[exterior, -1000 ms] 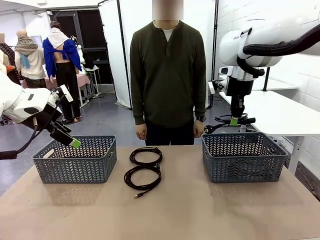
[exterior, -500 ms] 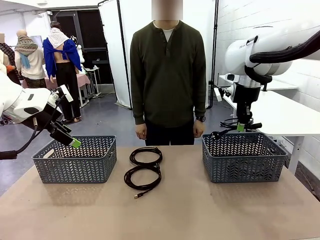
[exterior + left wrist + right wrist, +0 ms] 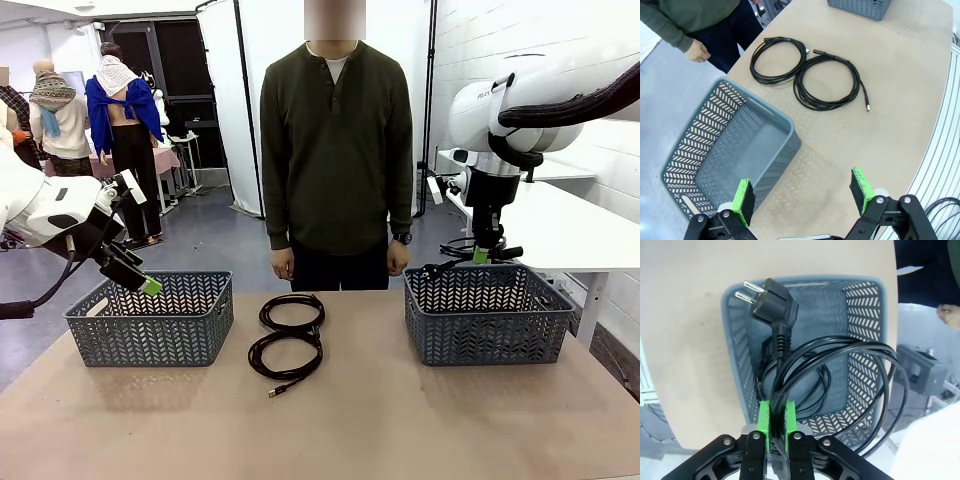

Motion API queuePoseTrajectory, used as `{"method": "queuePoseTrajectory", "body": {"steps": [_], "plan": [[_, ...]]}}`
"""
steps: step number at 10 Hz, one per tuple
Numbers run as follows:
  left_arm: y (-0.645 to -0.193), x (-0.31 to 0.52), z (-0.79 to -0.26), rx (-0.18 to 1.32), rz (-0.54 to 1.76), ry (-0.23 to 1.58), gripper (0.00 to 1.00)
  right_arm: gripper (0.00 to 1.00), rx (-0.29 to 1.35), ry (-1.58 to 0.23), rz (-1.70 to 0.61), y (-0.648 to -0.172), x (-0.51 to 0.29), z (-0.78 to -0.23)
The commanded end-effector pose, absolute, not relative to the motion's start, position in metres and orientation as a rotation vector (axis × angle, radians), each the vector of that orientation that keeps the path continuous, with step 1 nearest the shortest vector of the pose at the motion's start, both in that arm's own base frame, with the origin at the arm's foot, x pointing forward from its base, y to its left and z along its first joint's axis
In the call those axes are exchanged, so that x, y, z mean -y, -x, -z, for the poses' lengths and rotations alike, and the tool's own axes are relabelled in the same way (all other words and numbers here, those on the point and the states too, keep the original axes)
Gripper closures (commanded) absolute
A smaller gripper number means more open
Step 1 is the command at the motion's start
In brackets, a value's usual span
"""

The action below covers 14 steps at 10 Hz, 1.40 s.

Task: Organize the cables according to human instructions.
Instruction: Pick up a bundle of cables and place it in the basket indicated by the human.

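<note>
Brown tabletop (image 3: 400, 430) spans the foreground, with the person (image 3: 336, 150) standing at its far edge, arms hanging and hands level with that edge, posture unchanged from one second ago. Compared with that frame, the right arm has shifted toward the robot's right and slightly lower; since half a second ago it has hardly moved. The left arm is unchanged. The left basket (image 3: 150, 325) and right basket (image 3: 485, 320) sit at opposite ends of the table. Between them lie the far coil (image 3: 776, 80) and the near coil (image 3: 826, 106), just beside each other, both in the same places as before. The right gripper (image 3: 775, 412) hangs above the right basket, pads clamped on the held cable (image 3: 781, 335), whose loops droop over the basket opening, with the two-pin plug (image 3: 771, 305) over the basket's rim. The left gripper (image 3: 802, 192) hovers near the left basket, fingers spread wide, holding nothing.
</note>
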<state>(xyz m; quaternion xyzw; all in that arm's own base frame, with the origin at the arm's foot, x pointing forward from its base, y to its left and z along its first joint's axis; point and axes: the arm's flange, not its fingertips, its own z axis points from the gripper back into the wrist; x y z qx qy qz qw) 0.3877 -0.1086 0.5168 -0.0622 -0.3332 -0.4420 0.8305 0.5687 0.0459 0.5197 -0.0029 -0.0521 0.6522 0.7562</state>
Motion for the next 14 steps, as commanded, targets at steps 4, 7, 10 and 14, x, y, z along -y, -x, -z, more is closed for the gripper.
{"method": "queuePoseTrajectory", "body": {"steps": [4, 7, 10, 14], "plan": [[-0.389, 0.106, -0.515, 0.710, 0.945, 0.144, 0.00, 1.00, 0.109, -0.014, -1.447, -0.574, -0.047, -0.515], [-0.389, 0.106, -0.515, 0.710, 0.945, 0.144, 0.00, 1.00, 0.092, -0.021, -1.503, -0.581, -0.040, -0.499], [-0.389, 0.106, -0.515, 0.710, 0.945, 0.144, 0.00, 1.00, 0.107, 0.002, -1.476, -0.589, -0.028, -0.491], [-0.389, 0.106, -0.515, 0.710, 0.945, 0.144, 0.00, 1.00, 0.115, 0.008, -1.483, -0.592, -0.020, -0.483]]}}
